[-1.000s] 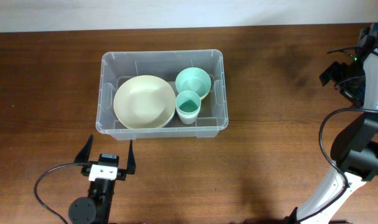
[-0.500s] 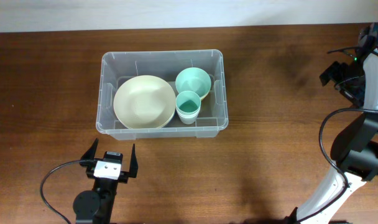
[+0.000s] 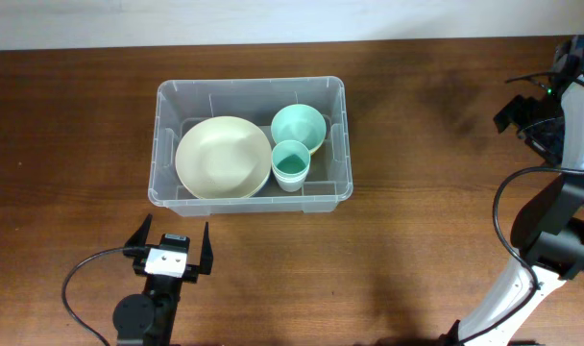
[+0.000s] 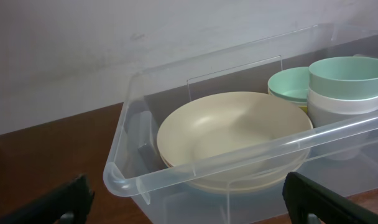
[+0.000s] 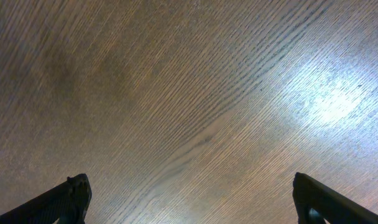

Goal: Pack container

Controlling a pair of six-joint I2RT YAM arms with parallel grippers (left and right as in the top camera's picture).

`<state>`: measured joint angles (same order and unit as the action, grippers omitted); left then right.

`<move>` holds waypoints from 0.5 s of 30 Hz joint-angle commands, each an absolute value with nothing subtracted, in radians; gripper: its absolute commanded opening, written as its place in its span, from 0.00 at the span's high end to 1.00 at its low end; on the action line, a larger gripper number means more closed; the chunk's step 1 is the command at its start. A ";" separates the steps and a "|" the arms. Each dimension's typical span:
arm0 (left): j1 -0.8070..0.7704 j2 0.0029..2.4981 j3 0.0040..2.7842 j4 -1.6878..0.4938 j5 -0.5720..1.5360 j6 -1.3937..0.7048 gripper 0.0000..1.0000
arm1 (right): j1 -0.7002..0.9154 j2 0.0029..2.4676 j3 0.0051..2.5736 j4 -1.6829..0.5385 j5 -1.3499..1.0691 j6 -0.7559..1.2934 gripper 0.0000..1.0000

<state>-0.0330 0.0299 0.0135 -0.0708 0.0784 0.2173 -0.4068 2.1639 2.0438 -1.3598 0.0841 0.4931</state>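
Note:
The clear plastic container stands at the middle of the table. Inside lie a cream plate, a mint bowl and a mint cup. My left gripper is open and empty, above the table just in front of the container's near left wall. The left wrist view shows the container's rim, the cream plate and the stacked mint and white cup between my open fingers. My right gripper is at the far right edge, open over bare wood.
The dark wooden table surrounds the container. The right arm's body and cables stand along the right side. A pale wall runs along the far edge.
My left gripper drew back a little toward the table's front edge between one second ago and half a second ago, then stayed still. The right arm has not moved.

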 commanded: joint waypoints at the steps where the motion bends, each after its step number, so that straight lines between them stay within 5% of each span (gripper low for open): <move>1: -0.028 0.035 0.009 -0.075 0.082 0.222 0.00 | -0.406 2.149 2.042 -1.359 0.086 0.496 0.01; 15: -0.028 0.035 0.009 -0.075 0.082 0.222 0.00 | -0.399 2.149 2.042 -1.337 0.110 0.495 0.01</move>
